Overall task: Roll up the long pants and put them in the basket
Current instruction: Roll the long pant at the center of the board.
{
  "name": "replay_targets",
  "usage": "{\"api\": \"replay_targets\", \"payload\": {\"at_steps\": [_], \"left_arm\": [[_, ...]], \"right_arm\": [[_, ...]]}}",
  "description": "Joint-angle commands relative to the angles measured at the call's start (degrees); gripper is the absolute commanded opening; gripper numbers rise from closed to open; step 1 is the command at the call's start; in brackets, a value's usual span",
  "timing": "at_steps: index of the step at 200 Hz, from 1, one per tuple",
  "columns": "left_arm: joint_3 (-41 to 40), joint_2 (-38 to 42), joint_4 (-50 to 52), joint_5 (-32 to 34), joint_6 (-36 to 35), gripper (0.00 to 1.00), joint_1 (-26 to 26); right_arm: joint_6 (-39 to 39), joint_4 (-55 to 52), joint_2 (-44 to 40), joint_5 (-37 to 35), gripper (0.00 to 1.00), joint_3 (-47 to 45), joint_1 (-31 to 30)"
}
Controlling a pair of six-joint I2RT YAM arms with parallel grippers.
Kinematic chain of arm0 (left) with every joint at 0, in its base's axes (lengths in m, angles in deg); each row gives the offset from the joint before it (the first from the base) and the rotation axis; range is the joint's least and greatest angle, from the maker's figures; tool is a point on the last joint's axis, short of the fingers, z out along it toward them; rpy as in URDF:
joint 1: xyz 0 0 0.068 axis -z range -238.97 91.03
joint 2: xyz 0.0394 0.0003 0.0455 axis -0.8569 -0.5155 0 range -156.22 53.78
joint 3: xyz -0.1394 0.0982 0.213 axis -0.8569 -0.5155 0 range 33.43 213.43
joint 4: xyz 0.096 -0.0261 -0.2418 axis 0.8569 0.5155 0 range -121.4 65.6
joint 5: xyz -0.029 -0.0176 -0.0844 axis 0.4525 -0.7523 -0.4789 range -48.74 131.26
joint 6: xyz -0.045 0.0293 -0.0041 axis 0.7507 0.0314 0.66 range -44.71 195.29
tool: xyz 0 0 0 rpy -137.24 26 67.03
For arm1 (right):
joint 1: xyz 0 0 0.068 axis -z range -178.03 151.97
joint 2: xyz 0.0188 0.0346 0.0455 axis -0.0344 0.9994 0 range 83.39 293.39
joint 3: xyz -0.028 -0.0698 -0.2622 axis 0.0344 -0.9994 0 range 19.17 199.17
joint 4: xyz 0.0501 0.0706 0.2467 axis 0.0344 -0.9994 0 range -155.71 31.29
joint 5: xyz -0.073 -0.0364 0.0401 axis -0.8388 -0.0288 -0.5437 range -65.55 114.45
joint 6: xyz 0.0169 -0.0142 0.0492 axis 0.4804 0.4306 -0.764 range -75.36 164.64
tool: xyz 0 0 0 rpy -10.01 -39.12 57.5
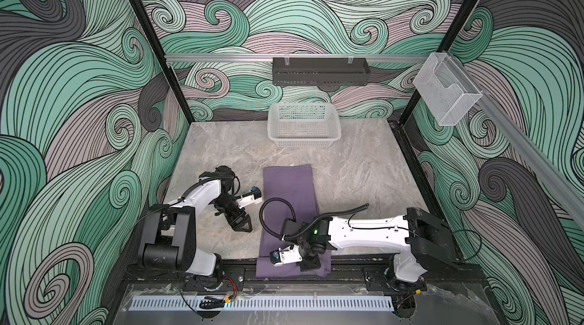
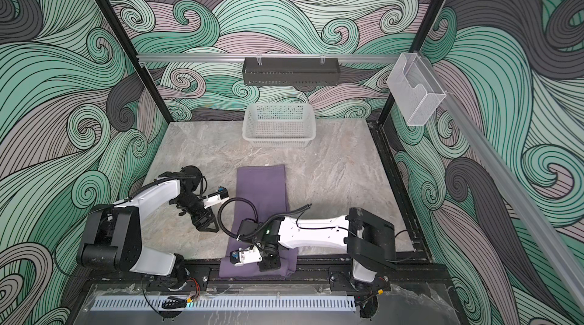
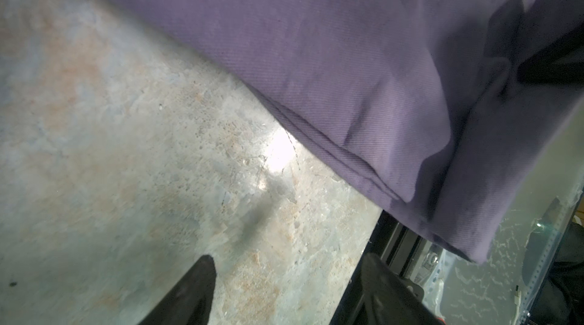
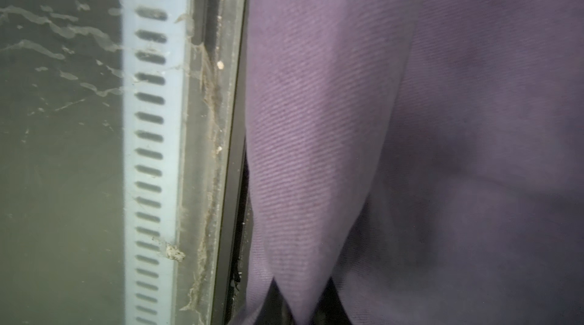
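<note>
Long pants (image 1: 289, 193) folded in a strip along the surface (image 1: 363, 174), near end overhanging.
Soft and limp: probably best held at both near corners. Your right fingers (image 4: 274, 307) pinch that end; your left fingers (image 3: 196, 291) hang released alongside.

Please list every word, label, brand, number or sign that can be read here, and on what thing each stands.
None: no readable text anywhere. The long pants, the white mesh basket, the black wall rack and the clear wall bin show no markings.
</note>
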Motion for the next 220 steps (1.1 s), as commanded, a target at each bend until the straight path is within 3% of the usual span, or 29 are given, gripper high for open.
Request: {"api": "replay_targets", "payload": {"at_steps": [1, 61, 93, 125, 191, 220], "left_arm": [[1.3, -0.4, 0.4, 0.3, 0.4, 0.74, 0.2], [1.1, 0.9, 0.9, 0.1, 0.3, 0.74, 0.4], [1.6, 0.7, 1.4, 0.0, 0.4, 0.74, 0.4], [1.9, 1.5, 4.3, -2.8, -1.1, 0.74, 0.8], [-4.2, 18.3, 2.5, -8.7, -5.1, 0.76, 8.5], [-9.0, 25.1, -0.9, -11.2, -6.4, 0.79, 11.2]], "right_arm": [[1.2, -1.0, -0.6, -5.2, 0.11, -1.0, 0.8], [4.4, 0.4, 0.7, -10.6, 0.15, 0.9, 6.3], [3.9, -0.2, 3.9, -13.0, 0.4, 2.5, 7.6], [4.0, 1.2, 4.8, -16.4, 0.51, 2.0, 7.9], [6.0, 13.4, 1.5, -27.1, 0.66, -1.6, 8.4], [6.3, 17.4, 2.1, -25.9, 0.68, -2.5, 9.2]]}}
